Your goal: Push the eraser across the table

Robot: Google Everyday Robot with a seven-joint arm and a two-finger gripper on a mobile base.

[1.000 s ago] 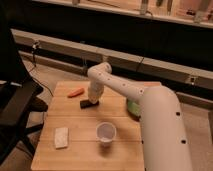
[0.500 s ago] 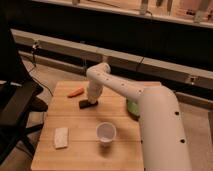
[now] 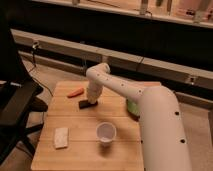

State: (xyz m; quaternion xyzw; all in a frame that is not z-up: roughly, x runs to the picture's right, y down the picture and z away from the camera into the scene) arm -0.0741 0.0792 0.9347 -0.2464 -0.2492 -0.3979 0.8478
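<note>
The eraser [image 3: 84, 104] is a small flat black block lying on the light wooden table [image 3: 75, 155], left of centre in its far half. My white arm reaches from the right foreground over the table. My gripper [image 3: 92, 99] hangs down at the eraser's right end, touching it or just above it.
An orange carrot-like piece [image 3: 76, 92] lies just behind the eraser on the left. A white cup [image 3: 105, 132] stands near the middle front. A pale rectangular pad [image 3: 61, 137] lies front left. A green object [image 3: 131, 106] sits behind my arm. A black chair [image 3: 15, 107] stands left of the table.
</note>
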